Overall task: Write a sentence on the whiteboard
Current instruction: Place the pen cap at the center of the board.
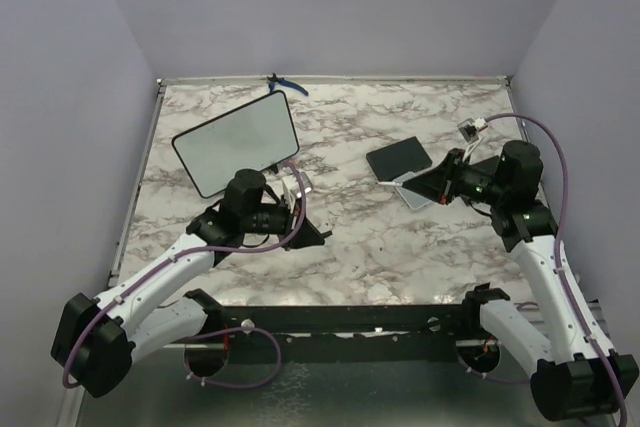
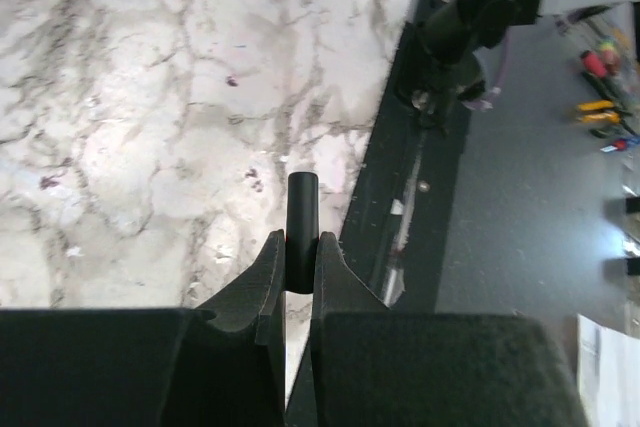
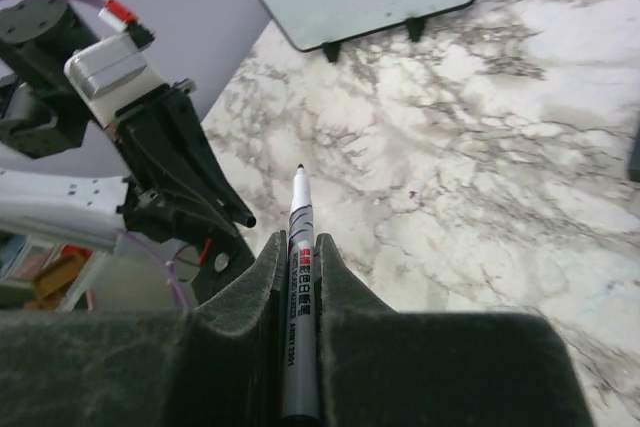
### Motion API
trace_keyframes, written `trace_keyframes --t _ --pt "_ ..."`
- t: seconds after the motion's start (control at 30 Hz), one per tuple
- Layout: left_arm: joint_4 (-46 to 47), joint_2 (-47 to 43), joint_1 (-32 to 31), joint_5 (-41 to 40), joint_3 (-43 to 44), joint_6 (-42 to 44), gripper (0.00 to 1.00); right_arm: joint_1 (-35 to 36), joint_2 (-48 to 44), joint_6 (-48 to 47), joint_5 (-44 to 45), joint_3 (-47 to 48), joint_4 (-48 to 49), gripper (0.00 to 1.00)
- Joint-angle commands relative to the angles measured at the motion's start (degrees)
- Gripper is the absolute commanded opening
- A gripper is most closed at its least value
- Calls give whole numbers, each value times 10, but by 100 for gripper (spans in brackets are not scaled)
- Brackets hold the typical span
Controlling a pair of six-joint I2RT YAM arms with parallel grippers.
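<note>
Our right gripper (image 3: pixel 297 252) clamps the uncapped marker (image 3: pixel 299 209), tip towards the blank whiteboard (image 1: pixel 237 141) by the worktop's (image 1: pixel 400 247) far left corner, ready to write; our left gripper (image 2: pixel 300 252) pinches its cap (image 2: pixel 302 202) aside

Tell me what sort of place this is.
Probably a robotics lab test cell: a marble-patterned table boxed in by plain lilac walls, two robot arms bolted to a black rail at its near edge, and a whiteboard set out as a prop.
</note>
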Motion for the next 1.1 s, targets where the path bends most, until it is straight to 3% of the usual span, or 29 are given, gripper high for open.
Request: trace_keyframes --t 0.0,0.17,0.37,0.53,0.83,1.07 --pt "-56 7 -35 -169 8 45 0 -2 -17 -82 172 41 -156 0" --pt "-58 68 -181 -377 40 28 0 -2 -60 -76 246 10 -140 0" --pt "14 141 -245 -463 46 -32 0 -1 -98 -59 253 -28 -110 0" --pt "22 211 -300 -548 69 -44 0 -2 -102 -62 257 -40 -102 0" --pt "20 268 -339 -592 77 -61 0 -2 -90 -52 248 -54 -70 0" --pt "18 292 -342 -578 70 -73 14 -1 -82 -44 241 -66 -50 0"
